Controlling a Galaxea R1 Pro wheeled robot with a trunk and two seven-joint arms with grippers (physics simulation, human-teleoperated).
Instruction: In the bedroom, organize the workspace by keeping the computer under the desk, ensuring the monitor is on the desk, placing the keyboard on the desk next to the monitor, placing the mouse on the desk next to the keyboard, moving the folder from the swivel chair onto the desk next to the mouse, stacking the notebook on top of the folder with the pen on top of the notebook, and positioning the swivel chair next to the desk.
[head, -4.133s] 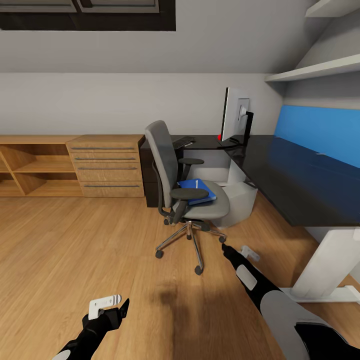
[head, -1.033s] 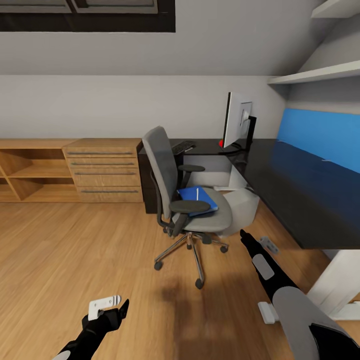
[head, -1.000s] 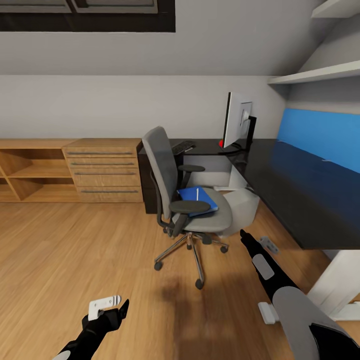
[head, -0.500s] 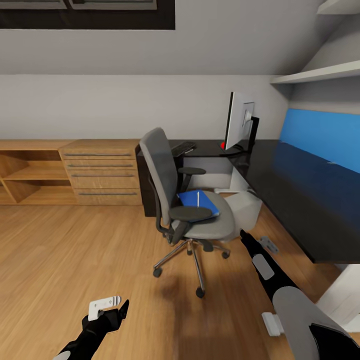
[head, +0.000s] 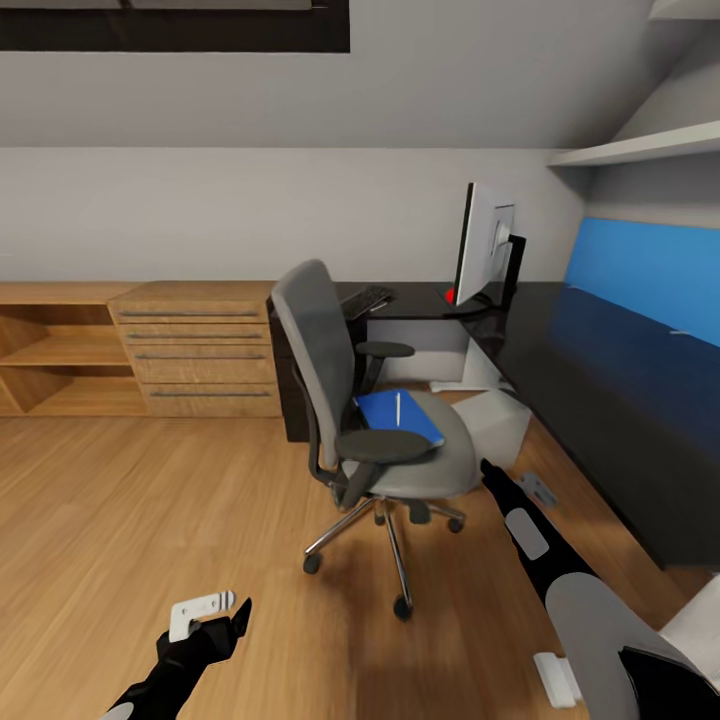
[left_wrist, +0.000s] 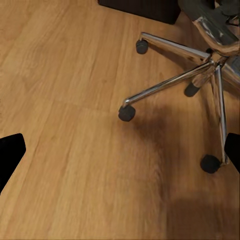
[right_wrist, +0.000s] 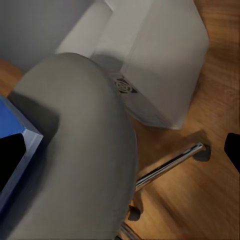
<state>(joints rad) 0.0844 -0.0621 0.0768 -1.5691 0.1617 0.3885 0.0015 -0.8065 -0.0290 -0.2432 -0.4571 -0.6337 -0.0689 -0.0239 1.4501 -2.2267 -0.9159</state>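
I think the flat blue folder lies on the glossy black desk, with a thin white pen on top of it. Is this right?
Not quite. In the head view the flat blue folder lies on the seat of the grey swivel chair, not on the glossy black desk. The thin white pen is on top of it.

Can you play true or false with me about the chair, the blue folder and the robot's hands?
1. The blue folder lies on the chair seat. True.
2. The monitor is on the floor. False: it stands on the black desk.
3. The right gripper holds the folder. False: it is open, beside the seat.
4. The left gripper hangs over bare wood floor. True.
5. The chair has tipped over. False: it stands upright.
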